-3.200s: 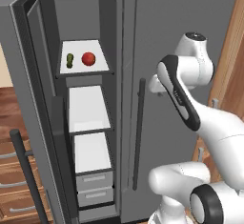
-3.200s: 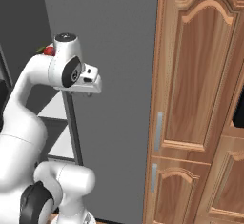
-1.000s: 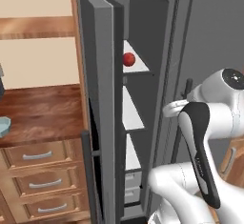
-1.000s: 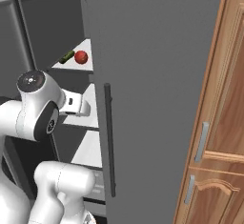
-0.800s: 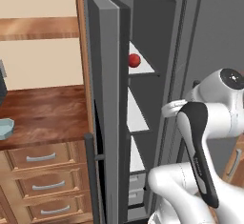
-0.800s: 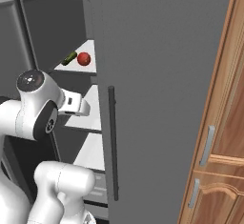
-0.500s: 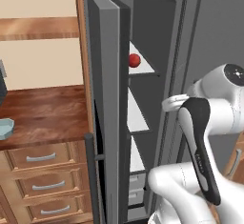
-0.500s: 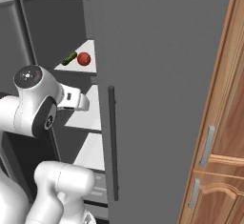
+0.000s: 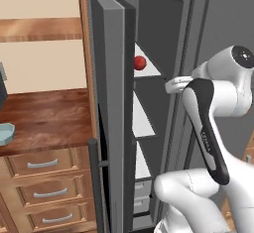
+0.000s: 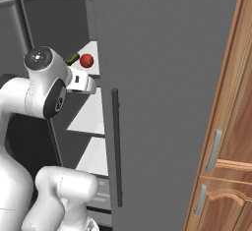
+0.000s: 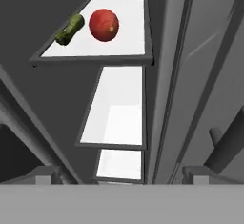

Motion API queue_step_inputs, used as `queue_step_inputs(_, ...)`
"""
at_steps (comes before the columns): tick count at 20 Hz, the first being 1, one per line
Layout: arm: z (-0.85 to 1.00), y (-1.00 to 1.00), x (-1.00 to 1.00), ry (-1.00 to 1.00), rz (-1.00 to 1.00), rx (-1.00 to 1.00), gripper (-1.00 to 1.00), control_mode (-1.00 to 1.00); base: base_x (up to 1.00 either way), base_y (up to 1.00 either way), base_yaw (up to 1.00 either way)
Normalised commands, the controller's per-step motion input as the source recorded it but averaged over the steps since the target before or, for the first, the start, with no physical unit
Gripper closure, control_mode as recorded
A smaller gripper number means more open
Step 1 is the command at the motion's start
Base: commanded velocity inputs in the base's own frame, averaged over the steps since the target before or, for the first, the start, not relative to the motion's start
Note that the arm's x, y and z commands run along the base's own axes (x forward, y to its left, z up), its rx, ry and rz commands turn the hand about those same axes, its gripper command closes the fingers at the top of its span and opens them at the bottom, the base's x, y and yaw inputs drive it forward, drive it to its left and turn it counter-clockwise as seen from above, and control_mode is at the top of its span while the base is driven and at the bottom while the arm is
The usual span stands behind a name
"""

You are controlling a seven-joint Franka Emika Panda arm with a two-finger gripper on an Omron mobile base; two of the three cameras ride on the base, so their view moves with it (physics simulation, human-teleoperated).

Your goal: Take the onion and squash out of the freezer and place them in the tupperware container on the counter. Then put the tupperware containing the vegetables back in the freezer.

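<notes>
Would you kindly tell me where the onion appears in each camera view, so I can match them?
Left base view: onion upper centre, peeking past the door's edge.
Right base view: upper left, beside the squash.
Hand view: top centre.
Shared landmark: the white top shelf beneath it.

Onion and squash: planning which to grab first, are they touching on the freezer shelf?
Apart. The hand view shows bare white shelf between the onion and the squash.

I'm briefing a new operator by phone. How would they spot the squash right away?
Find the tall grey freezer with its door open and look at its top white shelf. Two things lie there: the squash is the small dark green, elongated, lumpy one, beside the round red onion.
</notes>
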Motion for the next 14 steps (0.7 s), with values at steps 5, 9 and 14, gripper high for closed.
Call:
queue_step_inputs(5, 0.29, 0.14, 0.64, 0.00, 0.01, 0.00, -1.00, -1.00, 0.00, 0.00, 0.00)
queue_step_inputs(9, 0.08, 0.27, 0.48, -0.01, 0.01, 0.00, -1.00, -1.00, 0.00, 0.00, 0.00)
queue_step_inputs(14, 0.00, 0.34, 0.56, -0.01, 0.03, 0.00, -1.00, -1.00, 0.00, 0.00, 0.00)
